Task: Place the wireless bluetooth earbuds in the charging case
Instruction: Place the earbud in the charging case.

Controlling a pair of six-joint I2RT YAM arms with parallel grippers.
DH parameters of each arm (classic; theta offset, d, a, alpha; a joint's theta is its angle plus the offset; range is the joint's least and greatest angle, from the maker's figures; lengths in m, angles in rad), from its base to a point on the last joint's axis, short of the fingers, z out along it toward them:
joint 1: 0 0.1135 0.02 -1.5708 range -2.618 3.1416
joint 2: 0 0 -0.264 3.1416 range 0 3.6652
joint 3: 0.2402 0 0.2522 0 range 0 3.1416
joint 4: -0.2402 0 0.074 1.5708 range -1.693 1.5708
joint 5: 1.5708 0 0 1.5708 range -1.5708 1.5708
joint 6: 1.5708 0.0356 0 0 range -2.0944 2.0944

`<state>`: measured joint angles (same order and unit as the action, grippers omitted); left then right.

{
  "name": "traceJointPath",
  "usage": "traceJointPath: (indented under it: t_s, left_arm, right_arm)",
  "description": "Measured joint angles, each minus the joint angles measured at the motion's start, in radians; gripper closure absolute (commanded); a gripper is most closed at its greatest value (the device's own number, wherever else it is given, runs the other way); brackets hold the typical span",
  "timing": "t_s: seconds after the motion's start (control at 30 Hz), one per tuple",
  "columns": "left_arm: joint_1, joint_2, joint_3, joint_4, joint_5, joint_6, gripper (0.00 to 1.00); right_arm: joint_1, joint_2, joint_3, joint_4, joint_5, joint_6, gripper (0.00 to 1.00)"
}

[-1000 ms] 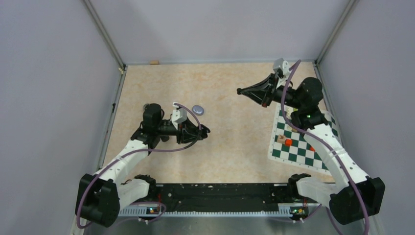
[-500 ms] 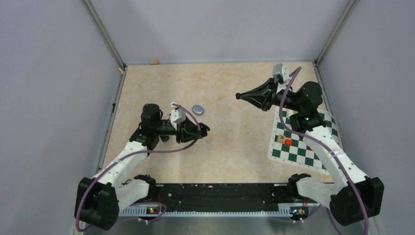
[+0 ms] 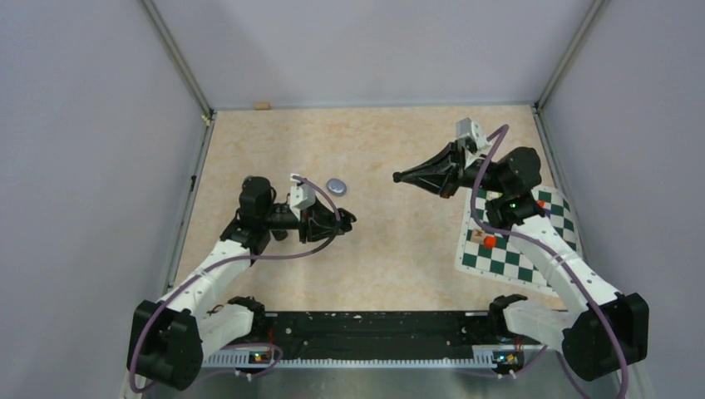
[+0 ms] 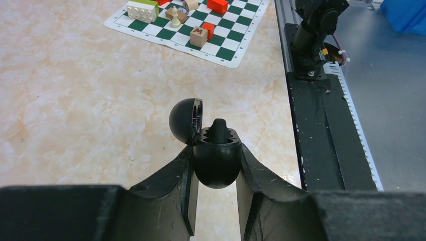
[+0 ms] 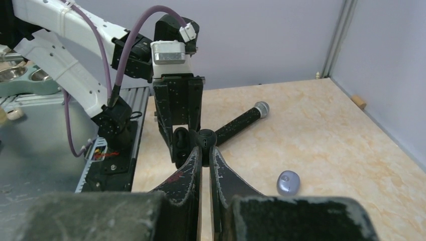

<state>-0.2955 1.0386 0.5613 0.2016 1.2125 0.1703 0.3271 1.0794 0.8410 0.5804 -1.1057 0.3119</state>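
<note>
I am gripping the open black charging case (image 4: 216,173) in my left gripper (image 4: 216,153), a black earbud (image 4: 219,128) standing inside; my right gripper (image 5: 206,153) is hovering, another black earbud held between its jaws

Left arm (image 3: 218,258): extended from its base at the near left, folded at the elbow, the forearm laid rightward toward the middle. Left tool (image 3: 347,220): directed to the right, its two fingers (image 4: 183,175) pressed against either side of a black charging case (image 4: 217,170), which is held with its lid hinged open. Right arm (image 3: 553,262): raised from the near right base, bent sharply at the elbow, the wrist turned leftward. Right tool (image 3: 398,176): pointed at the left tool, well apart from it, its fingers (image 5: 188,175) drawn together to a narrow slit, with a black earbud held between their tips.
</note>
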Motion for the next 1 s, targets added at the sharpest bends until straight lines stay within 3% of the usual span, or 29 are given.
traceJointPath:
  t_s: [0.53,1.0]
  left_arm:
    - [0.012,0.007,-0.010,0.019,-0.003,0.001,1.00]
    - [0.018,0.019,-0.010,0.023,-0.002,-0.005,1.00]
  right_arm:
    - [0.037,0.092,-0.045,0.191,-0.077,0.152,1.00]
    - [0.107,0.149,-0.049,0.184,-0.086,0.126,1.00]
